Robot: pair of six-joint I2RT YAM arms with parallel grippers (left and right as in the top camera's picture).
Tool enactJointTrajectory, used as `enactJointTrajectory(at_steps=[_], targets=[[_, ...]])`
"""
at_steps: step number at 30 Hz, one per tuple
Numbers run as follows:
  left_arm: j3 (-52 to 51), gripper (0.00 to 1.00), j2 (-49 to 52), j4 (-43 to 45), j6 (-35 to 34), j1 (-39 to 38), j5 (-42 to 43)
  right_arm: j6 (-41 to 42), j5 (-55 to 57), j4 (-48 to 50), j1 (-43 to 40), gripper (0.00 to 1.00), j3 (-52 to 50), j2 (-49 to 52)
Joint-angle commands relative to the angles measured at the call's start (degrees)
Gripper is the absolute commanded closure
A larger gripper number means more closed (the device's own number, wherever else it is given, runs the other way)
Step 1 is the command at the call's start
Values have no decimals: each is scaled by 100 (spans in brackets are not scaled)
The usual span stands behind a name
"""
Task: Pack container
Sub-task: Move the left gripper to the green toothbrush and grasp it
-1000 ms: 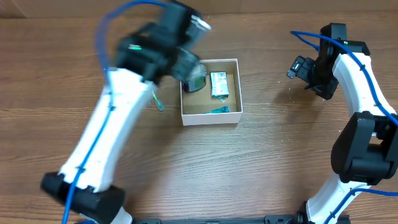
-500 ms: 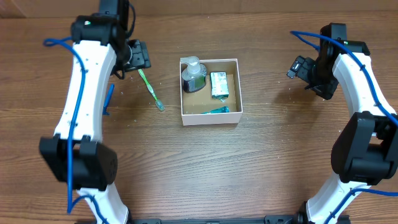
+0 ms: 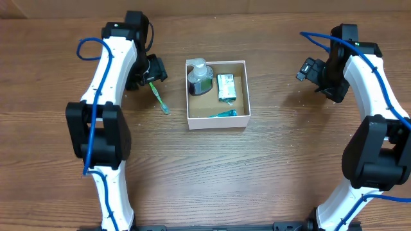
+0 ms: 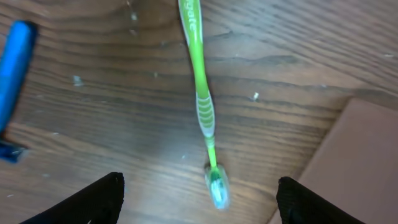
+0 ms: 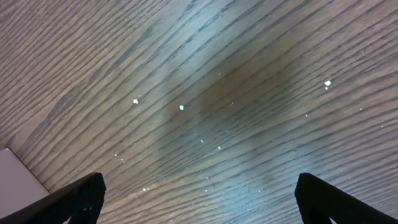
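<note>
The container (image 3: 216, 119) is a square white-walled box with a brown inside at the table's middle. It holds a clear pump soap bottle (image 3: 200, 77), a green-and-white packet (image 3: 226, 86) and a small teal item (image 3: 225, 113). A green toothbrush (image 3: 158, 97) lies on the table left of the box; it also shows in the left wrist view (image 4: 203, 99), head toward the box wall (image 4: 348, 168). My left gripper (image 3: 153, 72) is open and empty over the toothbrush's handle end (image 4: 196, 208). My right gripper (image 3: 307, 69) is open and empty above bare wood (image 5: 199, 199), right of the box.
A blue object (image 4: 13, 81) lies on the wood left of the toothbrush, mostly hidden by the left arm in the overhead view. A corner of the white box (image 5: 18, 180) shows at the right wrist view's left edge.
My left arm has swung away from the box, where it left the soap bottle, out to the left and then back over the toothbrush. The right arm has not moved.
</note>
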Motion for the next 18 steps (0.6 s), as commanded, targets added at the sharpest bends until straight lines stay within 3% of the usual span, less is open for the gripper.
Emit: enactJointTrajectory(at_steps=[1,18], targets=[[-22,21,319,46,-258,-4,120,31,33,24,17,0,7,-28],[-50,23,531,129,-337,-2,11,31,33,24,17,0,7,-28]])
